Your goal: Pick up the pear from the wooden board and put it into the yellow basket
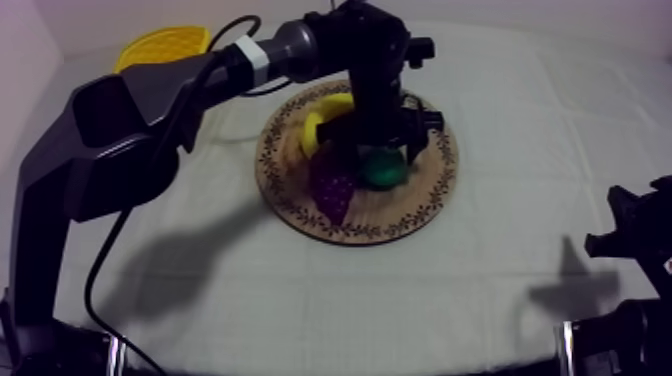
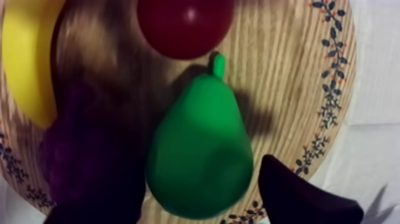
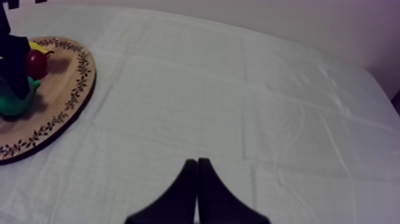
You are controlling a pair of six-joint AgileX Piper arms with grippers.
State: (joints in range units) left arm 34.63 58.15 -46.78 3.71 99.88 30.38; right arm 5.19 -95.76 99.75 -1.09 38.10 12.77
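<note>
Grey-white cloth table (image 1: 500, 290): wide open stretch right of and in front of round wooden board with patterned rim (image 1: 432, 205). On board, one each: green pear (image 1: 383, 168) near centre, yellow banana (image 1: 325, 112), purple grape bunch (image 1: 335, 192), small red fruit (image 2: 184, 24). One yellow basket (image 1: 165, 45) beyond board's far-left edge. Left gripper (image 1: 380, 155) over board, fingers spread astride pear, not clamped. Right gripper (image 3: 197, 179) well right of board, fingers pressed together, empty.

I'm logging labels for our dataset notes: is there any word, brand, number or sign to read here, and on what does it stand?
None can be read.
The round wooden board has a rim of leaves and berries: a pattern, not letters.
The white band on the left arm shows no legible writing.
</note>
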